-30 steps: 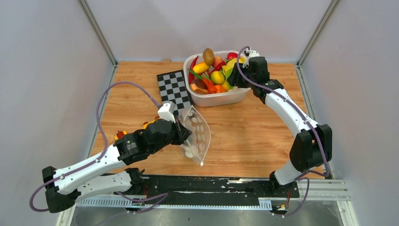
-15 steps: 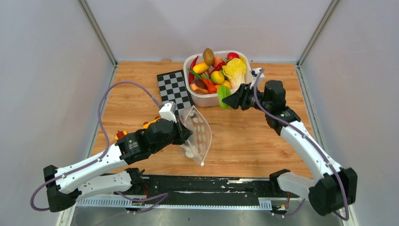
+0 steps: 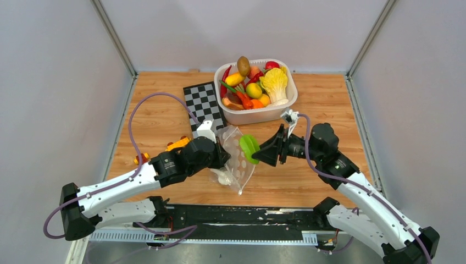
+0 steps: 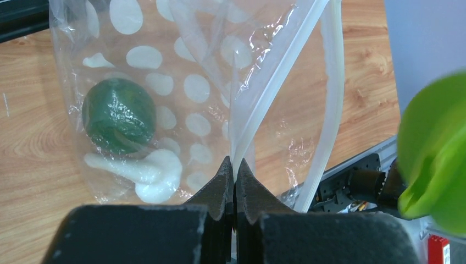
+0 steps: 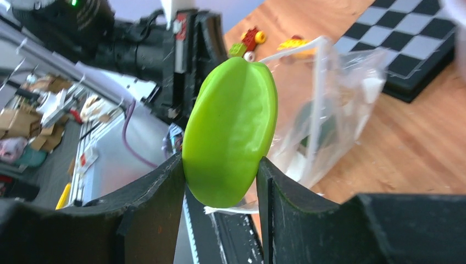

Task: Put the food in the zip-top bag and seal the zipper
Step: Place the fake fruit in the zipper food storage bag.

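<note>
While the left gripper is pinching one lip of the bag so its mouth gapes rightward, the right gripper is stretching across the table, clamping a star fruit just beside that opening. Left wrist: shut jaws are holding up the film near the zipper, a dark fruit lying inside. Right wrist: half-spread fingers are hugging the star fruit's flanks.
</note>
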{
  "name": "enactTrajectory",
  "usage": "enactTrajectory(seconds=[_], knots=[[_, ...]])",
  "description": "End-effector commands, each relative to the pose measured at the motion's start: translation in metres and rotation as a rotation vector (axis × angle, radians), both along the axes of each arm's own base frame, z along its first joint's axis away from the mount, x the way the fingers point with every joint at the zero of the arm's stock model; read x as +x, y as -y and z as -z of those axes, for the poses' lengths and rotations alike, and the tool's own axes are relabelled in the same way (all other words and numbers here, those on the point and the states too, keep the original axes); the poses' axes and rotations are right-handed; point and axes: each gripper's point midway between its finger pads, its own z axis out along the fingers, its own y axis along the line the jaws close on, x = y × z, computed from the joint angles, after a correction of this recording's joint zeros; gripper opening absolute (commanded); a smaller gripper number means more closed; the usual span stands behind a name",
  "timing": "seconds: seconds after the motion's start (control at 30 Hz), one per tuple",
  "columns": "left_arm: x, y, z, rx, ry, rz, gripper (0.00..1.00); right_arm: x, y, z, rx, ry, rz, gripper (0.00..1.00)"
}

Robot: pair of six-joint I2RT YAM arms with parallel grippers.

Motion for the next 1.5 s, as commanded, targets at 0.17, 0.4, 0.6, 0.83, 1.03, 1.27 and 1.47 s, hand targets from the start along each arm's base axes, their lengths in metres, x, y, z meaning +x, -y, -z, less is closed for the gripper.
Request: enactTrajectory(seconds=[0.17,0.4,0.6,0.83,1.03,1.27,1.47], knots=[[0.006,0.008,-0.037,-0.080,0.062,0.000,0.00,-0.012,-0.023,0.031,-0.166,0.014,-0.017,0.36],[0.004,0.004,-0.044,-0.104,0.068,-0.004,0.00,0.007,-0.027,0.046,-0.332,0.042,0.126,0.38],[0.003,0.003,-0.055,-0.121,0.078,0.006,0.00,0.023,-0.029,0.047,-0.409,0.098,0.261,0.42],[0.000,0.003,-0.058,-0.125,0.076,0.016,0.00,0.022,-0.042,0.045,-0.411,0.136,0.271,0.47],[0.001,-0.002,-0.057,-0.124,0.084,0.000,0.00,0.007,-0.056,0.044,-0.363,0.136,0.166,0.61],[0.001,-0.005,-0.055,-0.116,0.085,-0.006,0.00,-0.011,-0.056,0.014,-0.225,0.185,0.103,0.74],[0.000,-0.006,-0.051,-0.115,0.084,-0.008,0.00,-0.008,-0.041,-0.014,-0.126,0.268,0.169,0.75]])
